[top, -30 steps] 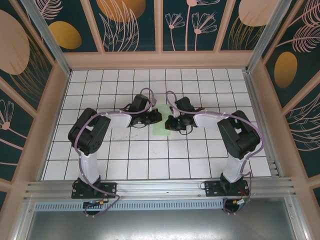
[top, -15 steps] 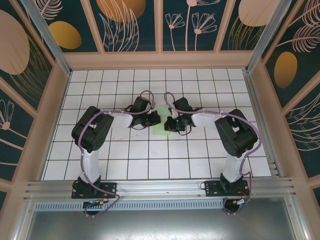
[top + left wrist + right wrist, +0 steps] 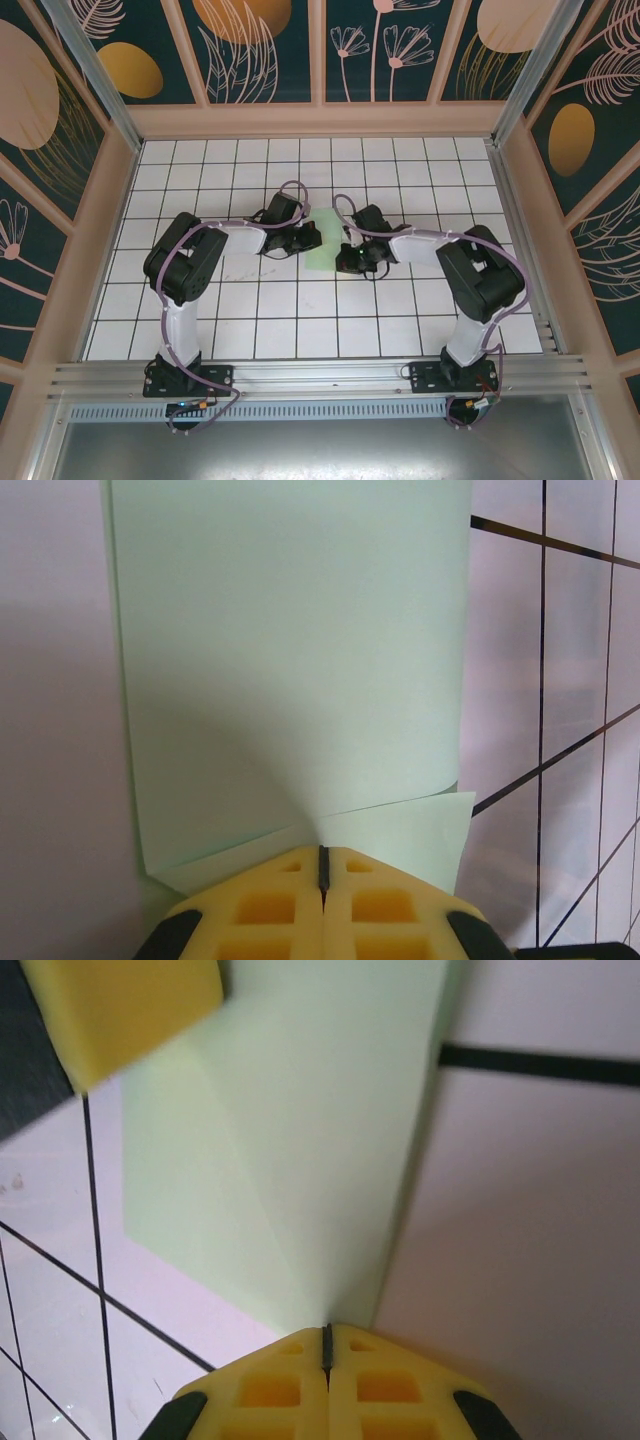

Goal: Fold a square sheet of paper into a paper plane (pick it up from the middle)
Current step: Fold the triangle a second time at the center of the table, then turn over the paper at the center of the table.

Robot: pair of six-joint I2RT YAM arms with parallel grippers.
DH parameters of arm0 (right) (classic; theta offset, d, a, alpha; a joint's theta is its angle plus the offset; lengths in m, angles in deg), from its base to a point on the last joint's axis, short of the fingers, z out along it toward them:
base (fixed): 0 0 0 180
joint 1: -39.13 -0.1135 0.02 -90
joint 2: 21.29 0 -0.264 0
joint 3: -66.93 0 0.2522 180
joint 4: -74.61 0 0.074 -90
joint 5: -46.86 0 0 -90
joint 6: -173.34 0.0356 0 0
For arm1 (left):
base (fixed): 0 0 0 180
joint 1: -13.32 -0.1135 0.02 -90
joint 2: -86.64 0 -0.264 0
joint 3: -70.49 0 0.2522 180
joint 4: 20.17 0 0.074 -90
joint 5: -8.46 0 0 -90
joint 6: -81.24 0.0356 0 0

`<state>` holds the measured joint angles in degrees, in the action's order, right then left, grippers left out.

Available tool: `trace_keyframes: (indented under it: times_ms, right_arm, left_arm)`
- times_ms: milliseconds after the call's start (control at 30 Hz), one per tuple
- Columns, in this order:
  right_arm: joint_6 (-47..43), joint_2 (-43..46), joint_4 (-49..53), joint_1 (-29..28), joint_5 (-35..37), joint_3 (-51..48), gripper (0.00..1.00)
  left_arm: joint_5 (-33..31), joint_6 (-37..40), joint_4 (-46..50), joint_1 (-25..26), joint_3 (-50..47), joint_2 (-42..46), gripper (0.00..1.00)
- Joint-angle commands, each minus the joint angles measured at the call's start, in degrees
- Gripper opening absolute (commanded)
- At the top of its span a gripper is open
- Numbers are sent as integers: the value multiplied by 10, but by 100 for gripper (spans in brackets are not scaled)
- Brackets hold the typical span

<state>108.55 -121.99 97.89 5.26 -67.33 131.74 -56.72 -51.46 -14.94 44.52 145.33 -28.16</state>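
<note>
The square sheet of paper (image 3: 325, 228) is pale mint green and folded over into a narrow strip, lying mid-table between the two arms. My left gripper (image 3: 316, 240) is shut on its left edge. In the left wrist view two layers of the sheet (image 3: 290, 660) curl into the closed jaws of that gripper (image 3: 322, 852). My right gripper (image 3: 343, 262) is shut on the strip's near right part. The right wrist view has a creased panel of the sheet (image 3: 300, 1140) running up from the closed jaws of that gripper (image 3: 326, 1330), with the left gripper's yellow finger (image 3: 120, 1005) at top left.
The white grid-tiled table (image 3: 300, 320) is walled by a wooden frame (image 3: 320, 120) at the back and sides. An aluminium rail (image 3: 320, 375) carries both arm bases along the near edge. Bare tiles lie all round the paper.
My right gripper has slid toward the near edge and slightly right along the paper. More of the strip's far end now shows. The left gripper has hardly moved.
</note>
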Motion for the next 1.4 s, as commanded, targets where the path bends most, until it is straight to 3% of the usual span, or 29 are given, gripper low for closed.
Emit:
trace_keyframes:
  times_ms: [0, 167, 300, 400, 600, 700, 933, 1167, 1267, 1367]
  right_arm:
    - [-19, 35, 73, -2, 17, -31, 0]
    - [18, 101, 21, 22, 42, -35, 0]
    - [64, 129, -73, 61, 30, -51, 10]
    - [84, 119, -129, 82, 10, -51, 24]
    - [86, 63, -194, 92, -39, -30, 36]
    - [76, 26, -196, 93, -62, -9, 39]
    - [71, -22, -230, 92, -118, 8, 40]
    - [62, -50, -226, 90, -130, 23, 40]
    - [61, -61, -225, 89, -131, 31, 32]
    - [65, -68, -231, 91, -127, 34, 19]
  left_arm:
    - [-52, -1, 46, -3, -3, -30, 0]
    - [-17, 0, 25, -3, 15, -17, 3]
    - [-2, -12, 11, -4, 45, 19, 21]
    - [-22, -25, 9, -5, 54, 47, 36]
    - [-55, -55, -19, -27, -3, 95, 54]
    - [-33, -80, -68, -47, -50, 116, 62]
    - [29, -92, -144, -56, -121, 126, 73]
    - [60, -115, -192, -55, -139, 120, 83]
    - [69, -124, -189, -56, -136, 114, 85]
    - [81, -140, -188, -55, -135, 102, 83]
